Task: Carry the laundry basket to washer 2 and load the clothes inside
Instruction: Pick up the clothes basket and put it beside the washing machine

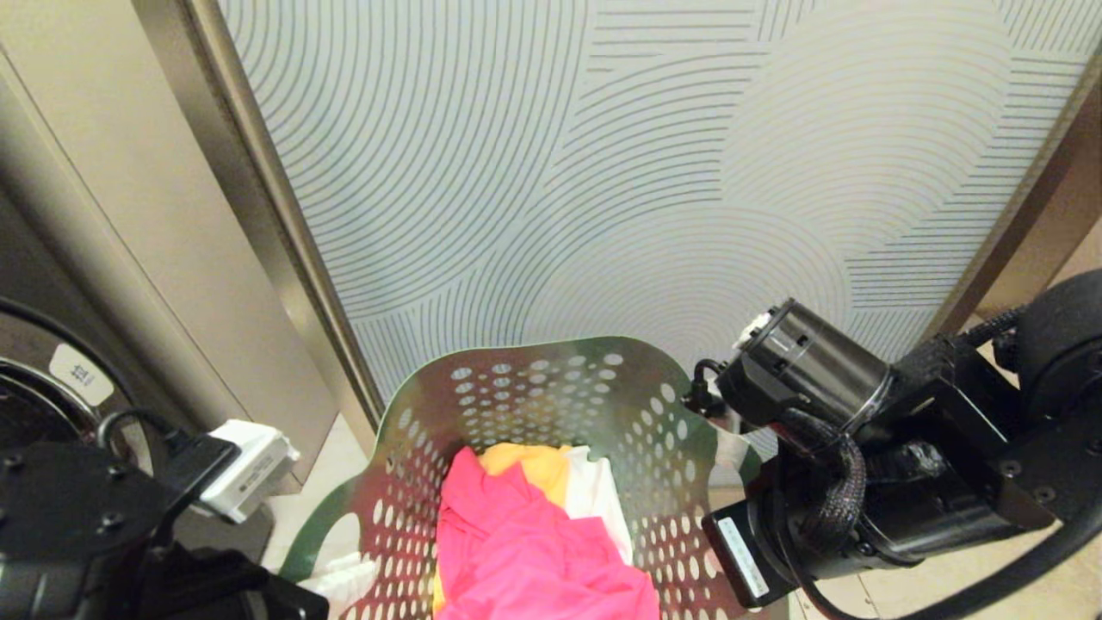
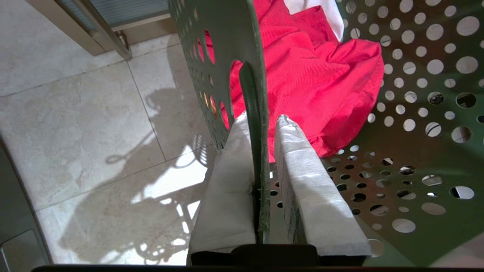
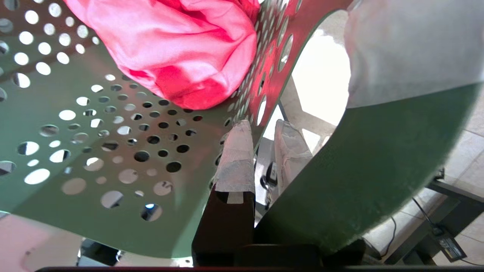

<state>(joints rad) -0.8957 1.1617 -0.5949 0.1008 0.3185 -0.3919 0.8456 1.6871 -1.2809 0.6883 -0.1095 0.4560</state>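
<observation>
Gripping both sides of the laundry basket (image 1: pixel 551 387) | left gripper (image 2: pixel 261 124) is pinching the left rim, right gripper (image 3: pixel 261 130) is clamping the right wall by its handle cut-out | basket: green, round-holed, sitting between the arms over tiled floor (image 2: pixel 75 124) | clothes (image 1: pixel 534 534) inside: pink on top, yellow, white.

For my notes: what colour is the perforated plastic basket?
Green; the laundry basket shows best in the right wrist view.
</observation>
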